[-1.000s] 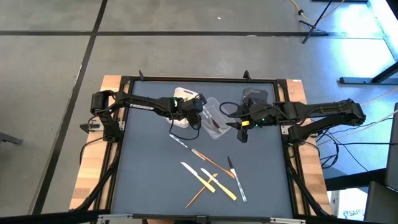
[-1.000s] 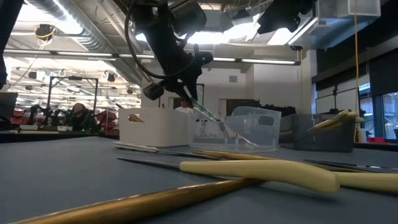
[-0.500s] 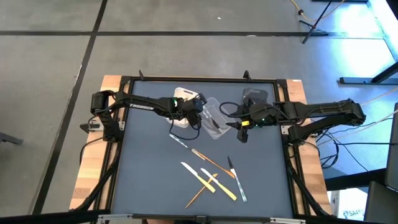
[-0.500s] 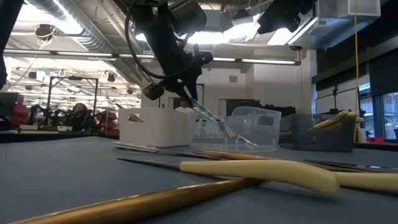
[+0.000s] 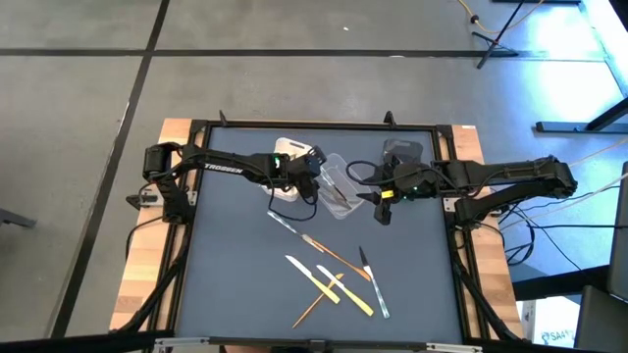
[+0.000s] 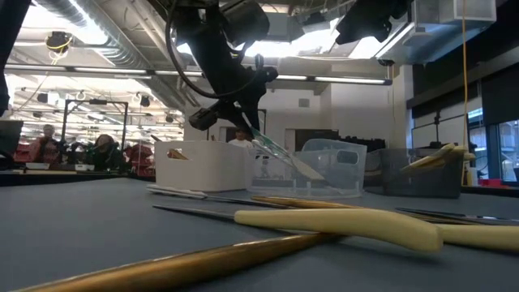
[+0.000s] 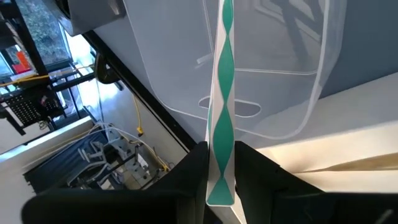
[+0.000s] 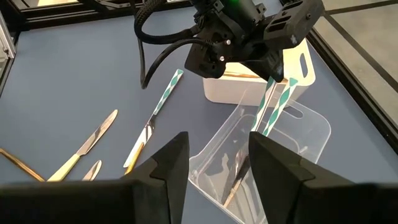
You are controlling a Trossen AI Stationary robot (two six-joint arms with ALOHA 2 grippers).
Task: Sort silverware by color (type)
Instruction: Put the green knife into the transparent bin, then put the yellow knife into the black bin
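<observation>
I see left gripper (image 5: 316,183) above clear tub (image 5: 345,178), at table's 12 o'clock, jaws clenched on green-and-white striped utensil (image 7: 221,106) angled down into tub. White tub (image 5: 287,157) at clear tub's 9 o'clock. Right gripper (image 5: 373,197) at clear tub's 3 o'clock, jaws released, empty. Remaining silverware (image 5: 334,279) loose at table's 6 o'clock.

Bright ceiling lights (image 6: 243,50) glare in the low view, leaving the arm beneath them a dark outline. The yellow handle (image 6: 340,225) nearest that camera is soft and out of focus. From above, the table (image 5: 235,265) is evenly lit with faint shadows.
</observation>
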